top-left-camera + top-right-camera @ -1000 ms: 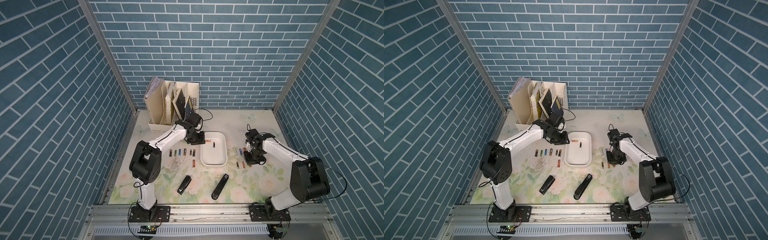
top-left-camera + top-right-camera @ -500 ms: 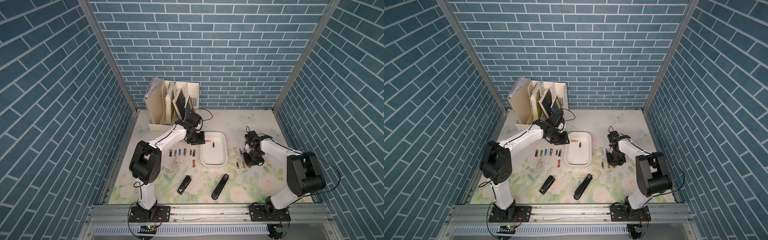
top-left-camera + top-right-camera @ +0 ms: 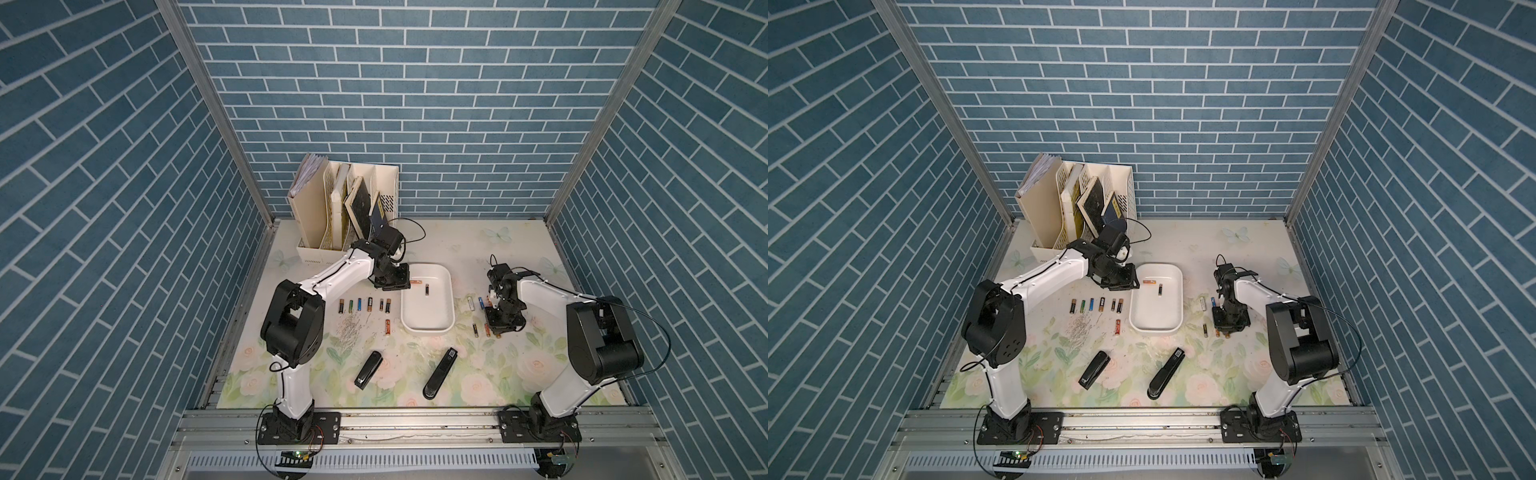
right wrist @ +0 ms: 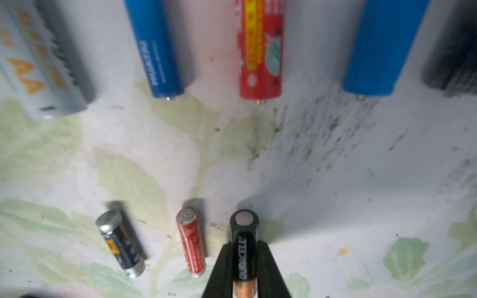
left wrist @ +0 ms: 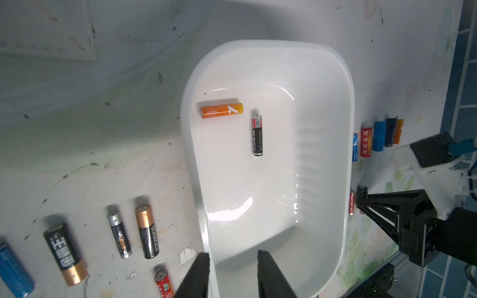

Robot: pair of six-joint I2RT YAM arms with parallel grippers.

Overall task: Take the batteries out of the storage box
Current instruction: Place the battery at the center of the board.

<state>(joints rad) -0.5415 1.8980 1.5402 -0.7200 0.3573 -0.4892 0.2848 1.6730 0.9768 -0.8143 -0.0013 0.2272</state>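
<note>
Fingers of the right gripper (image 4: 244,254) are clamped on a Duracell cell (image 4: 244,232), just beside a red cell (image 4: 192,245) on the table (image 4: 361,167). The left gripper (image 5: 232,276) hangs parted and empty across the box (image 5: 347,129) rim at its far left corner. Mid-table, the box holds an orange battery (image 5: 222,110) and a black battery (image 5: 257,135).

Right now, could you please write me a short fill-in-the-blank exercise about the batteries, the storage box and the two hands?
1. The storage box holds a black battery and a second battery whose wrapper is ___.
2. The right hand is shut on a black and copper battery whose label reads ___.
3. The left hand, poised at the box's rim, holds nothing and is ___.

Missing words: orange; Duracell; open.
</note>
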